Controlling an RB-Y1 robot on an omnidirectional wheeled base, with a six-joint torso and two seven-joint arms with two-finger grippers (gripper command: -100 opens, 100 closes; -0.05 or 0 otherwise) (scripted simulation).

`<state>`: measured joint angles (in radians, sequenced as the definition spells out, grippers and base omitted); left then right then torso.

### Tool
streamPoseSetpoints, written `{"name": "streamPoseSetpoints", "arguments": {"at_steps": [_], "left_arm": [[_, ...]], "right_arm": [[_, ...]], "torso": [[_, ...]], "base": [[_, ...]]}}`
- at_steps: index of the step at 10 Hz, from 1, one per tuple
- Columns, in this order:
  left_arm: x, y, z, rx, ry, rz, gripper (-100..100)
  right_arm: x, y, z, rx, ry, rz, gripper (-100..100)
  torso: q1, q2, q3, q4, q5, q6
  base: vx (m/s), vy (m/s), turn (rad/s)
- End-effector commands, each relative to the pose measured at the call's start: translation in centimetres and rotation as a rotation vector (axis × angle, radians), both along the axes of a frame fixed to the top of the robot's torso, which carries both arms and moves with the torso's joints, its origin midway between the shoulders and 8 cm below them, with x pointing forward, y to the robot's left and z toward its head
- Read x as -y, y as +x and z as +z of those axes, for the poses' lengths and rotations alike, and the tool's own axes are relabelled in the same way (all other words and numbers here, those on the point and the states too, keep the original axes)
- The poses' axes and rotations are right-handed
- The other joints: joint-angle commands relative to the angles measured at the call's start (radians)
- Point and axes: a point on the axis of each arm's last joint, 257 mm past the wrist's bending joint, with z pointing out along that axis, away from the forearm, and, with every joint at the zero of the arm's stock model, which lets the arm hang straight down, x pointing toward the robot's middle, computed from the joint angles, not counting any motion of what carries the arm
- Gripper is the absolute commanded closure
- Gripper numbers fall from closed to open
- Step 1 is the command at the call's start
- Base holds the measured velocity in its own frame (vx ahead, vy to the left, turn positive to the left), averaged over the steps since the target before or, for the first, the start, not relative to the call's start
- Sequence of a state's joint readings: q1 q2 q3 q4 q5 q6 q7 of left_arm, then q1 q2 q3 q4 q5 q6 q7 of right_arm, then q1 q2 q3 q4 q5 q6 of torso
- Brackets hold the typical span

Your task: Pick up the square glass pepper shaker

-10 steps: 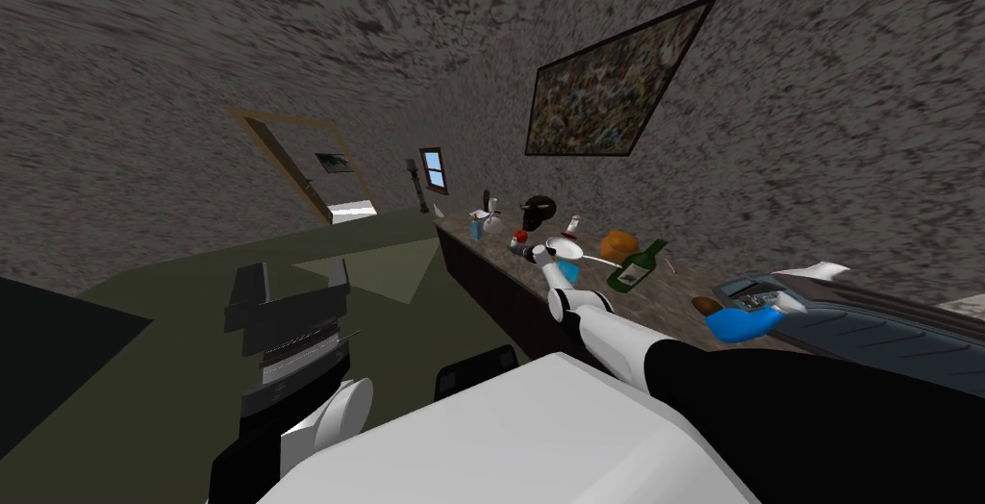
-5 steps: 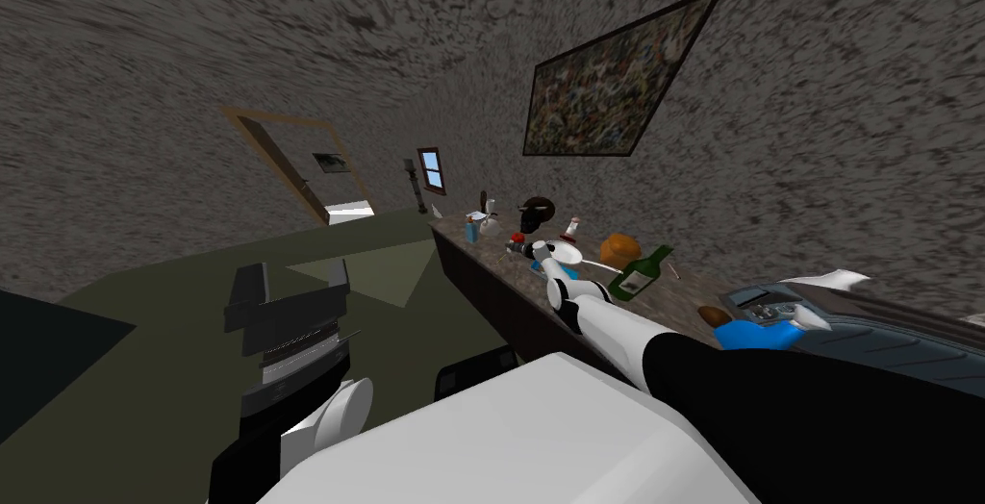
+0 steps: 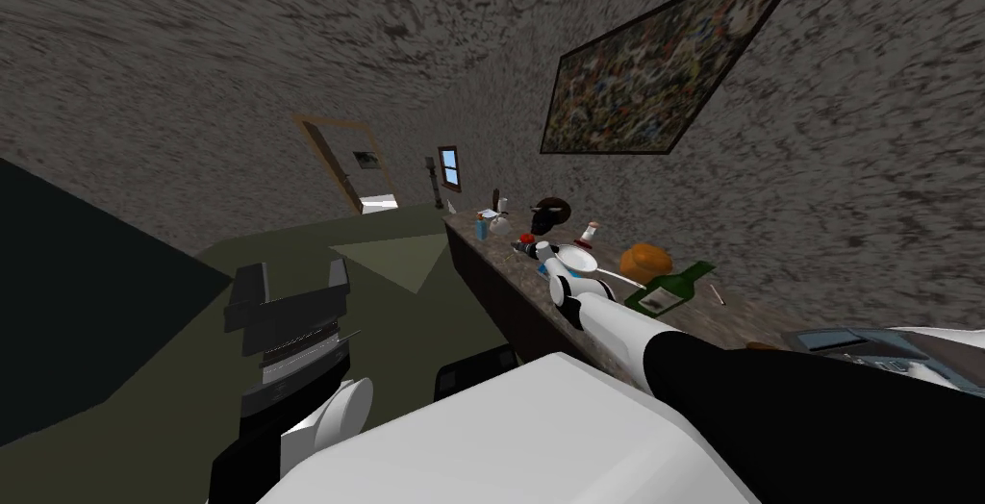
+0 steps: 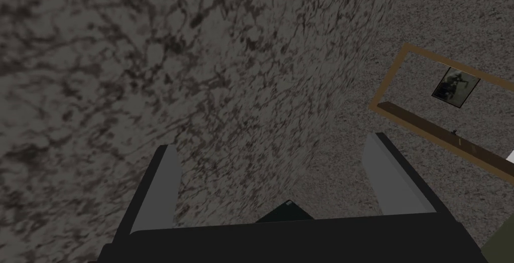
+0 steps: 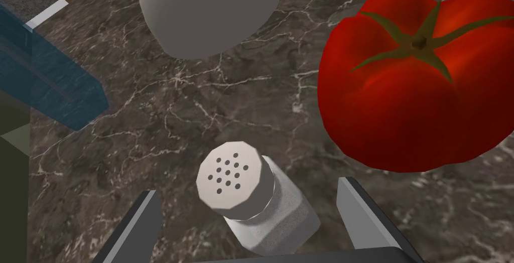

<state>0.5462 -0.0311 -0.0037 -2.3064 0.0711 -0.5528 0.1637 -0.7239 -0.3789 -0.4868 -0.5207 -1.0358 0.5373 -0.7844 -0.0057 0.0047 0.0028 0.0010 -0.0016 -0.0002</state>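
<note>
The pepper shaker [image 5: 258, 202] is a grey-white faceted body with a perforated cap. It stands on the dark marble counter [image 5: 150, 124], tilted in my right wrist view. My right gripper [image 5: 248, 189] is open, one finger on either side of the shaker and neither touching it. A red tomato [image 5: 416, 74] sits just beyond one finger. In the head view the right arm reaches out over the counter, and the right gripper [image 3: 535, 250] is beside the tomato [image 3: 525, 238]. The left gripper [image 3: 293, 277] is raised at my left, open and empty.
A white rounded vessel [image 5: 206, 9] and a blue see-through thing [image 5: 45, 79] stand beyond the shaker. Along the counter lie a white plate [image 3: 577, 258], an orange lump [image 3: 644, 260], a green bottle [image 3: 669, 289] and a dark brown object [image 3: 550, 212]. The green floor [image 3: 385, 267] opens to the left.
The whole head view has shifted and rolled, so I have moved along the counter. The right gripper stays low by the tomato. The left arm holds still.
</note>
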Motion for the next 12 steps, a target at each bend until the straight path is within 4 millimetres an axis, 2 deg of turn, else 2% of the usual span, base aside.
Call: {"name": "streamPoseSetpoints", "arguments": {"at_steps": [1,2,3,5,6,8,9,12], "left_arm": [[0.0,0.0,0.0,0.0,0.0,0.0,0],[0.0,0.0,0.0,0.0,0.0,0.0,0],[0.0,0.0,0.0,0.0,0.0,0.0,0],[0.0,0.0,0.0,0.0,0.0,0.0,0],[0.0,0.0,0.0,0.0,0.0,0.0,0],[0.0,0.0,0.0,0.0,0.0,0.0,0],[0.0,0.0,0.0,0.0,0.0,0.0,0],[0.0,0.0,0.0,0.0,0.0,0.0,0]], "right_arm": [[1.9,-0.3,-0.1,0.002,-0.006,-0.045,-100],[1.9,-0.3,-0.1,0.002,-0.006,-0.045,-100],[3.9,-0.6,-0.2,0.003,-0.007,-0.099,-100],[3.9,-0.6,-0.2,0.003,-0.007,-0.099,-100],[5.8,-0.9,-0.2,0.005,-0.008,-0.152,-100],[5.5,-0.9,-0.4,0.004,0.0,-0.147,-100],[5.6,-0.9,-0.4,0.005,-0.004,-0.148,100],[5.5,-0.8,-0.2,0.007,-0.005,-0.145,100]], "torso": [[0.0,0.0,0.0,0.0,0.0,0.0],[0.0,0.0,0.0,0.0,0.0,0.0],[0.003,-0.002,-0.001,0.0,0.0,0.001],[0.003,-0.003,-0.001,-0.001,0.001,0.0],[0.004,-0.004,-0.002,-0.001,0.001,0.001],[0.003,-0.003,-0.001,0.0,0.001,0.0],[0.004,-0.004,-0.002,-0.001,0.001,0.001],[0.002,-0.008,-0.005,-0.003,0.0,0.002]], "base": [[-0.083,-0.086,0.265],[-0.043,-0.045,0.08],[-0.058,-0.055,0.283],[-0.035,-0.035,0.129],[-0.058,-0.043,0.316],[-0.042,-0.038,0.124],[0.0,0.0,0.0],[0.0,0.001,0.004]]}}
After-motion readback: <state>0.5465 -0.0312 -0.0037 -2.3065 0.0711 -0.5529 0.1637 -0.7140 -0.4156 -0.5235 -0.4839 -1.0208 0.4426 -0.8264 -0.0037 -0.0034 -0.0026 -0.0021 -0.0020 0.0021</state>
